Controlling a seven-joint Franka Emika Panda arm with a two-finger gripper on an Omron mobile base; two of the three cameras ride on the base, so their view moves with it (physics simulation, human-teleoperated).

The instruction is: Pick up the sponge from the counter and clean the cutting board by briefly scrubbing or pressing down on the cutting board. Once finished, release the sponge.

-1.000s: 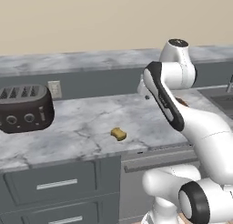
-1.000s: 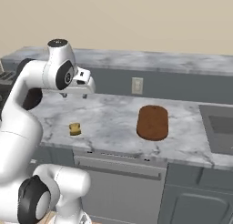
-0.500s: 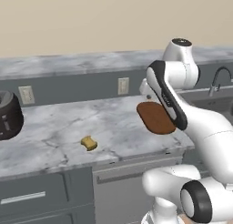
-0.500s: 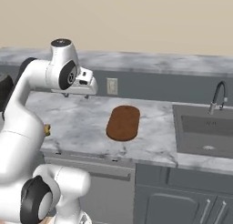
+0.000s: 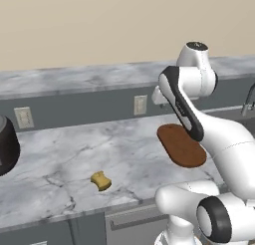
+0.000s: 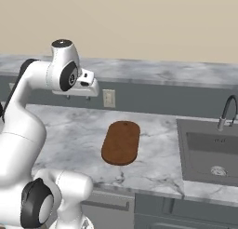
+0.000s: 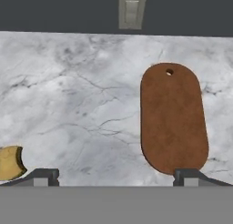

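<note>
Nearest to us, the sponge (image 5: 101, 180) lies alone on the counter (image 5: 60, 159), close to its front edge; in the hand view it (image 7: 10, 162) peeks in at the lower left, just beside one finger tip. The gripper (image 7: 116, 176) stands with its tips spread wide apart, holding nothing, high above the stone. From the right base camera we see the gripper (image 6: 78, 97) hanging under the wrist, well above the counter (image 6: 153, 167).

Farther along lies the cutting board (image 5: 181, 145), flat and bare, well apart from the sponge; its hanging hole shows at the far end in the hand view (image 7: 173, 116). In the right base view the board (image 6: 121, 142) sits between the arm and the sink (image 6: 209, 151) with its faucet (image 6: 225, 113).

Compared with half a second ago, our whole picture has slid: the base has driven on. The toaster (image 5: 6, 144) is nearly cut off at the left edge. The arm's pose looks unchanged.

Behind, an outlet (image 5: 140, 104) sits on the dark backsplash, also seen from the hand (image 7: 131, 9).
</note>
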